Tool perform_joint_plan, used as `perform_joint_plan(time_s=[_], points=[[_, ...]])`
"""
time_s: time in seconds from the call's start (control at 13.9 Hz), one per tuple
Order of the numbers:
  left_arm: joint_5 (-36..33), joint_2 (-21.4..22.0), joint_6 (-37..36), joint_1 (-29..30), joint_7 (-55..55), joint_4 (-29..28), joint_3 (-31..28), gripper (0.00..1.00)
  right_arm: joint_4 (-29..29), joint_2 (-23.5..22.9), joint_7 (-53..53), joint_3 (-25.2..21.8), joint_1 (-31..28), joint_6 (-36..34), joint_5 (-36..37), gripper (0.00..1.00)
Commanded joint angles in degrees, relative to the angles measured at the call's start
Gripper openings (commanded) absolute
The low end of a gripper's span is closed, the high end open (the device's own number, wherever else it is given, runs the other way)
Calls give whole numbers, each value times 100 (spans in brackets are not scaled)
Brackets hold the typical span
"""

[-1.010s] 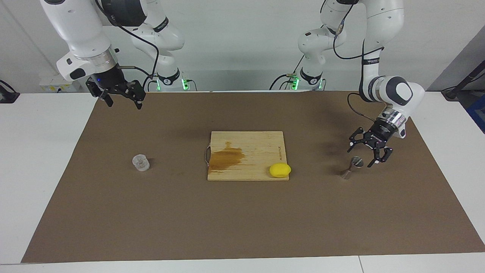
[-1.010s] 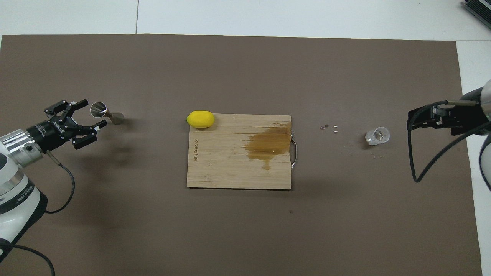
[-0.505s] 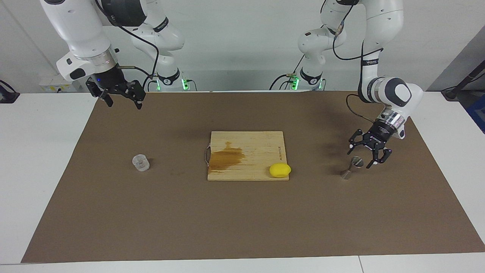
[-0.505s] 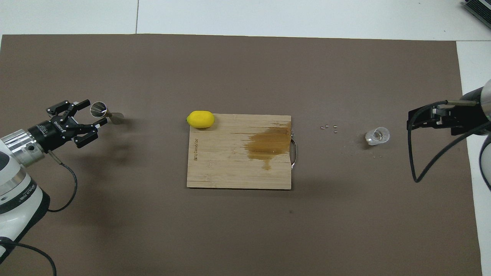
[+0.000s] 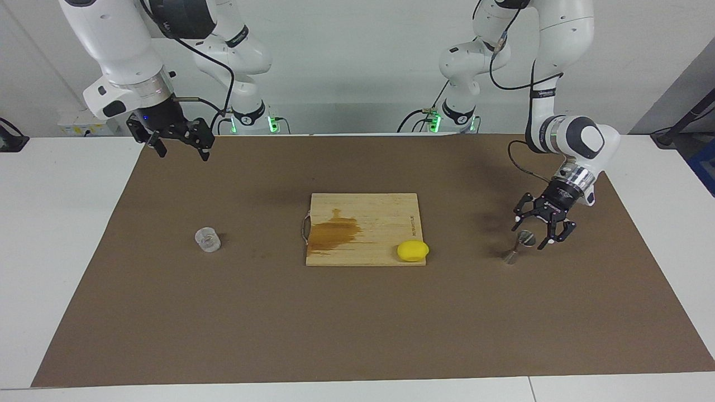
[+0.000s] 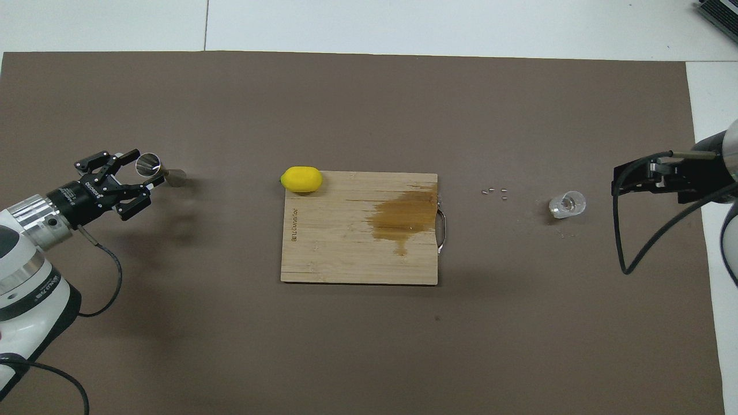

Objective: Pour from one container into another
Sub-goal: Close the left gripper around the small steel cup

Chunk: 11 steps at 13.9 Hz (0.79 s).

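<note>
**Left jaws astride the jigger's upper cone, grip not yet made**

The left gripper has its fingers set either side of the top cone of the jigger, part open with a gap showing at each side; nothing is clamped so far as I can tell. The jigger stands on the brown mat toward the left arm's end of the table. The clear cup stands by itself toward the right arm's end, well apart from everything. Between them lies the cutting board, stained brown, with a lemon on its corner. The right gripper waits high over the mat's edge, jaws wide.

The risk is plain: a tall, narrow-waisted jigger caught high on its sloping cone could tip or squirt out if one finger lands first.

The overhead view shows the jigger's open mouth between the left gripper's fingertips and some small bits scattered near the cup, which the facing view misses. Only the facing view shows the gripper's height on the jigger.
</note>
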State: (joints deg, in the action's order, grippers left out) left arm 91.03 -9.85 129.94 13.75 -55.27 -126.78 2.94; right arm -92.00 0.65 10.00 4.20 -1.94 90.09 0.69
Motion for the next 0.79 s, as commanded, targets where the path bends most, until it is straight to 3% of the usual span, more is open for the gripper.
perform_joint_plan(time_s=[0.0, 0.07, 0.14, 0.72], points=[[143, -96, 128, -92, 86, 92, -31, 54, -90, 58, 107, 55, -69, 44, 1, 100], [161, -87, 119, -100, 86, 92, -31, 24, -90, 58, 107, 55, -69, 44, 1, 100], [170, -87, 102, -100, 86, 84, -22, 0, -90, 58, 46, 55, -69, 44, 10, 100], [170, 114, -452, -327, -141, 268, 92, 0, -82, 58, 90, 28, -175, 44, 1, 100]])
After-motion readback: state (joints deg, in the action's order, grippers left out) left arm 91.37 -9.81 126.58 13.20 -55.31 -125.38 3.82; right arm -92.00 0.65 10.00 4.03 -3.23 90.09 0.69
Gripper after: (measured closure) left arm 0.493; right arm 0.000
